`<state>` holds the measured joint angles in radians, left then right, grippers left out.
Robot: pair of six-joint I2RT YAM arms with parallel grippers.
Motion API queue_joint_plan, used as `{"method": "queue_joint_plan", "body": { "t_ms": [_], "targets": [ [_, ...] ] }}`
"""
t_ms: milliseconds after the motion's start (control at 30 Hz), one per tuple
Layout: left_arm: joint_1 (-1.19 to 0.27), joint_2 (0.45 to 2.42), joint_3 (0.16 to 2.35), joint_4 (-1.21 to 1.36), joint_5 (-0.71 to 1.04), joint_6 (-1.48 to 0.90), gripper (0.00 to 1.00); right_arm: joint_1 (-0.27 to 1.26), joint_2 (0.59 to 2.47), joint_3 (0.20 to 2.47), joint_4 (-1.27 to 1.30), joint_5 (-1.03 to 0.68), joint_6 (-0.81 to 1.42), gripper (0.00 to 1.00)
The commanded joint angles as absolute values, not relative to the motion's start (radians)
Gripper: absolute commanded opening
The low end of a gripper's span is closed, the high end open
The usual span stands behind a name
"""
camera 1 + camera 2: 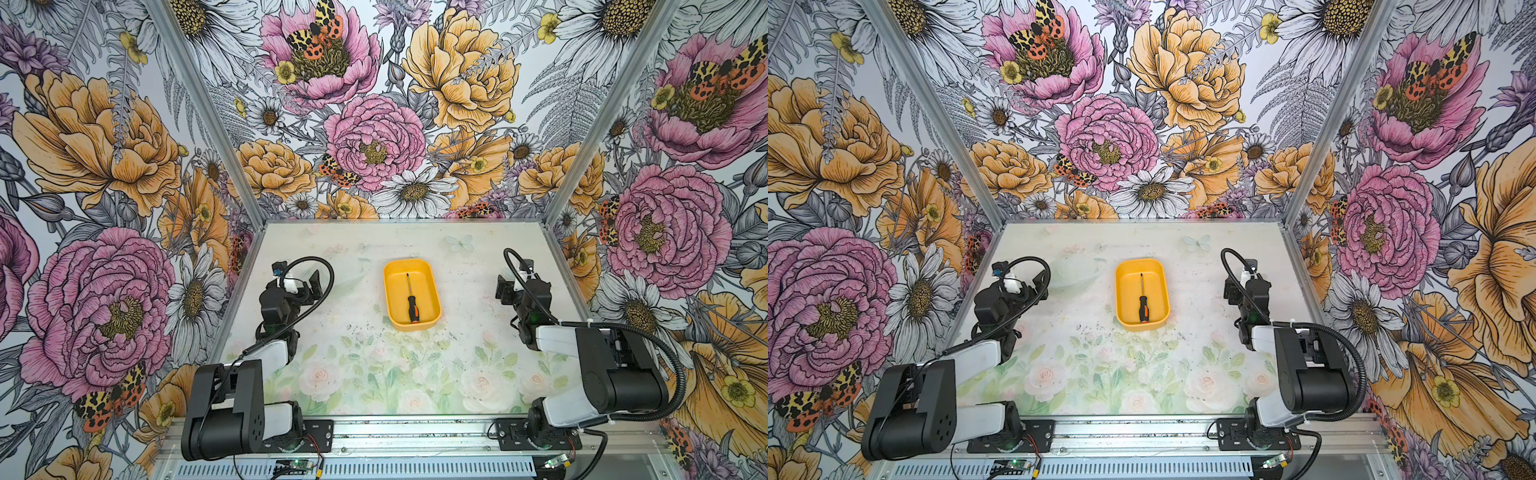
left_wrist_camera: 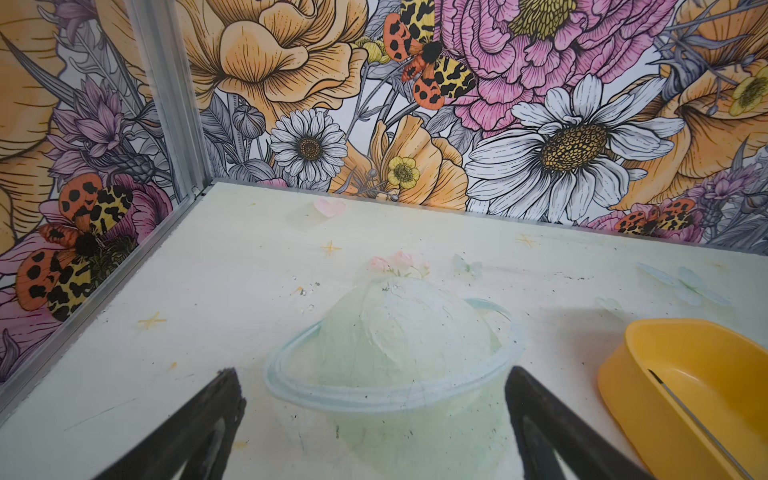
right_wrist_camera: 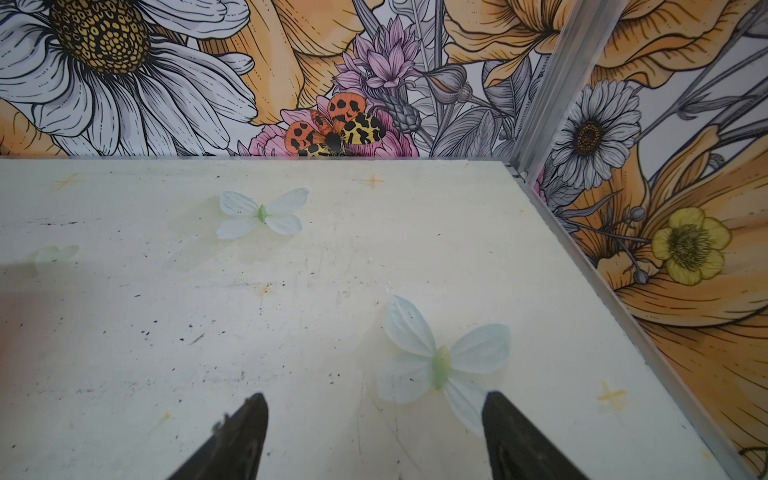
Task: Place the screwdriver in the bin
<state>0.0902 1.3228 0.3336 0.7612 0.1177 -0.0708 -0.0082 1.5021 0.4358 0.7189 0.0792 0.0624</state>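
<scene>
Your left gripper (image 2: 374, 386) and right gripper (image 3: 376, 409) both gape empty near the table's (image 1: 374, 374) left and right edges. Between them, the screwdriver (image 1: 410, 297) lies lengthwise in the bin (image 1: 391, 293), tip toward the far edge, handle toward the near edge.

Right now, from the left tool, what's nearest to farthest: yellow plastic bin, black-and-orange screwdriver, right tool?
In a top view, from the left tool:
1. Shallow yellow plastic bin, in the middle.
2. Slim black-and-orange screwdriver, lying inside that bin.
3. Right tool, far right side.
</scene>
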Motion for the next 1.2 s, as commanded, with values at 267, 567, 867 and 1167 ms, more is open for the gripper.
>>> {"method": "queue_joint_plan", "body": {
  "t_ms": [267,567,867,1167],
  "targets": [
    [0.077,1.584,0.245,1.246,0.008,-0.052,0.99,-0.014,1.526,0.412,0.815,0.098,0.077,0.83],
    [0.006,1.545,0.379,0.924,-0.11,0.004,0.99,-0.015,1.528,0.41,0.825,0.098,0.077,0.86],
    [0.005,1.552,0.377,0.941,-0.112,0.002,0.99,-0.015,1.529,0.407,0.827,0.098,0.077,0.99],
    [0.005,1.551,0.377,0.94,-0.112,0.002,0.99,-0.013,1.528,0.407,0.83,0.101,0.075,1.0]
  ]
}}
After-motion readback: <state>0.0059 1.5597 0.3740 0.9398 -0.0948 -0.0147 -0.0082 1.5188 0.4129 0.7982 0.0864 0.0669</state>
